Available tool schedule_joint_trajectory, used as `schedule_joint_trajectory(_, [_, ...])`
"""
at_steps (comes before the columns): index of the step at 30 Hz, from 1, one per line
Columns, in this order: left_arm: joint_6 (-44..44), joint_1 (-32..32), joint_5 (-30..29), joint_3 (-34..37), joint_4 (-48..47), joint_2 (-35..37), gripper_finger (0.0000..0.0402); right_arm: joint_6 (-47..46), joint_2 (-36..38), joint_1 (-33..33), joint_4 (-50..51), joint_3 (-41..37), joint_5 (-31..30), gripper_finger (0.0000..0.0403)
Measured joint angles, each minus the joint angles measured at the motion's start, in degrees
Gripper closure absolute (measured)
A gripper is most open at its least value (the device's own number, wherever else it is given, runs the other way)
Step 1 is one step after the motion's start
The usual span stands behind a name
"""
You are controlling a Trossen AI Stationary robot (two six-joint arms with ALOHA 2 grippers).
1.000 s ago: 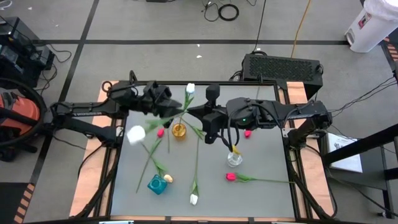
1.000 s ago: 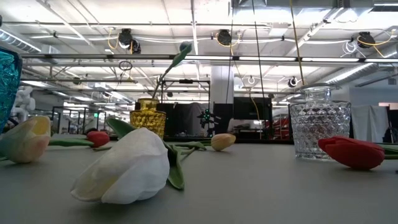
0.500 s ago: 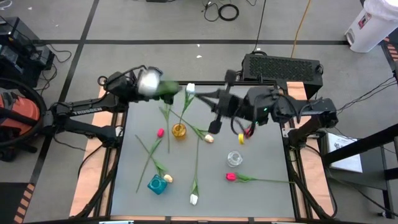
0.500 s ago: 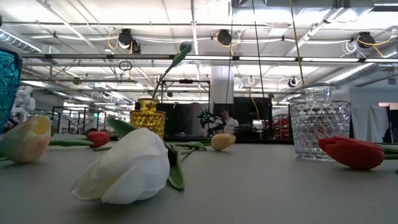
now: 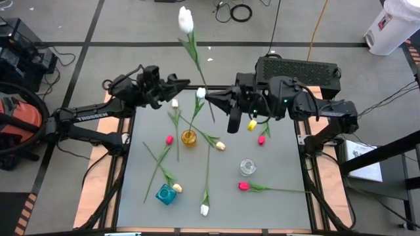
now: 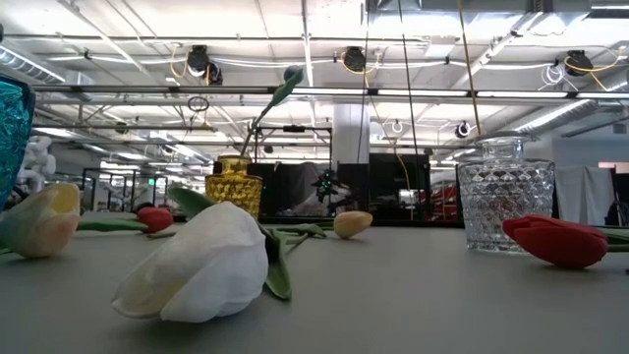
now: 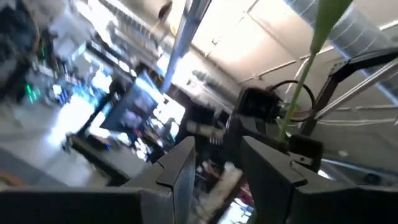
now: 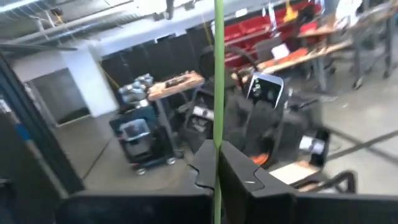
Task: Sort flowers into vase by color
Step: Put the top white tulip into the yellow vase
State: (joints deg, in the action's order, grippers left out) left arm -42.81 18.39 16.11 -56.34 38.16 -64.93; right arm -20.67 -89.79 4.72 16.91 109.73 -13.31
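Overhead, a white tulip (image 5: 186, 19) is held by its stem in the closed right gripper (image 5: 211, 98); the left gripper (image 5: 182, 84) is parted, empty, high above the table.

A black ventilated box (image 5: 297, 69) sits behind the table (image 5: 282, 174), with a coiled cable (image 5: 241, 12) on the floor.

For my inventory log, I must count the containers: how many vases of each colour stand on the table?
Teal cut-glass vase: 1
Amber-yellow glass vase: 1
Clear cut-glass vase: 1
Total: 3
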Motion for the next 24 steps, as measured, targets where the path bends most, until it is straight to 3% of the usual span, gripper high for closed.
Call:
schedule_joint_trajectory(9, [7.0,-0.6,-3.0,0.0,5.0,0.0,0.0265,-8.1,-0.2,-0.8,8.8,0.0,0.2,0.0402])
schedule_joint_trajectory(24, [15.3,-5.7,-6.2,-0.1,1.5,0.0,0.0265,-12.6,-6.1,-1.8,7.8,0.0,4.7,0.0403])
